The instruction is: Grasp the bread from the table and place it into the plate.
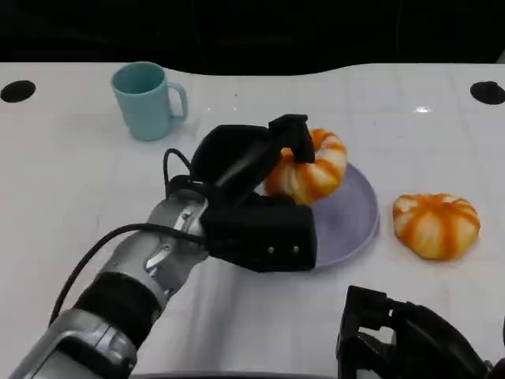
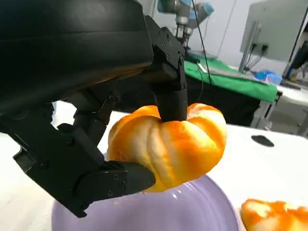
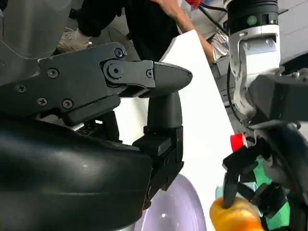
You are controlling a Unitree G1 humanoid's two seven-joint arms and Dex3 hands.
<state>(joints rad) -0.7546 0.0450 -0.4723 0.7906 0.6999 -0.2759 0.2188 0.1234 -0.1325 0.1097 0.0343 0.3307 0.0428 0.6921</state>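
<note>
Lowest in the head view, the black right hand (image 1: pixel 410 339) rests near the table's front edge, holding nothing; whether its fingers are apart or curled I cannot tell. Beyond it, the black left hand (image 1: pixel 252 197) grips a round orange-and-white striped bread roll (image 1: pixel 312 170) over the lavender round plate (image 1: pixel 351 217). A second orange-striped bread roll (image 1: pixel 436 225) lies on the white table (image 1: pixel 71 181) just right of the plate. A teal ceramic mug (image 1: pixel 144 100) stands well left of the plate; its contents are not visible.

From the left wrist, fingers (image 2: pixel 171 82) clamp the roll (image 2: pixel 168 144) above the plate (image 2: pixel 168 214).

From the right wrist, black fingers (image 3: pixel 163 130) reach toward the plate (image 3: pixel 173 211). No writing is readable.
</note>
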